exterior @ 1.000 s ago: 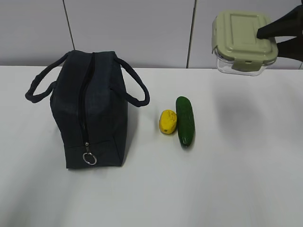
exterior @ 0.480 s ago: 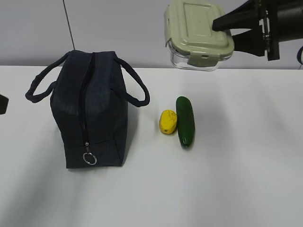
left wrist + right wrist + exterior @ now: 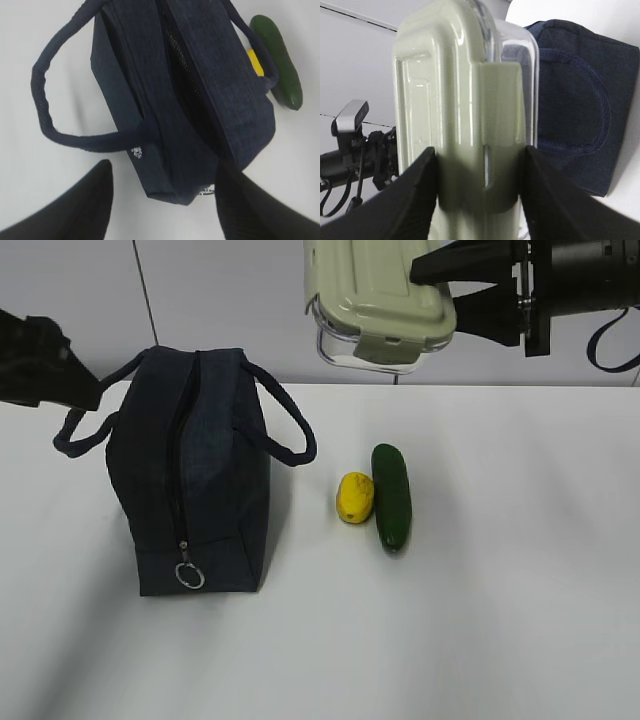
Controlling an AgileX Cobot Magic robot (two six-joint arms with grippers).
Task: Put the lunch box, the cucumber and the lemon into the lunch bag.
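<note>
The right jaws [image 3: 440, 285] are clamping the squarish clear-glass lunch box with the sage-green snap lid [image 3: 375, 300] by one edge, carrying it high above the white worktop [image 3: 500, 620], ahead of their tips. The left jaws [image 3: 162, 200] are hanging apart and empty just above the dark navy fabric lunch bag [image 3: 195, 470]. Its zipper looks parted; widening the mouth first would help the box drop in flat. The dark green cucumber [image 3: 391, 495] is lying with its long axis parallel to the bag, the small yellow lemon [image 3: 355, 497] touching its side.
</note>
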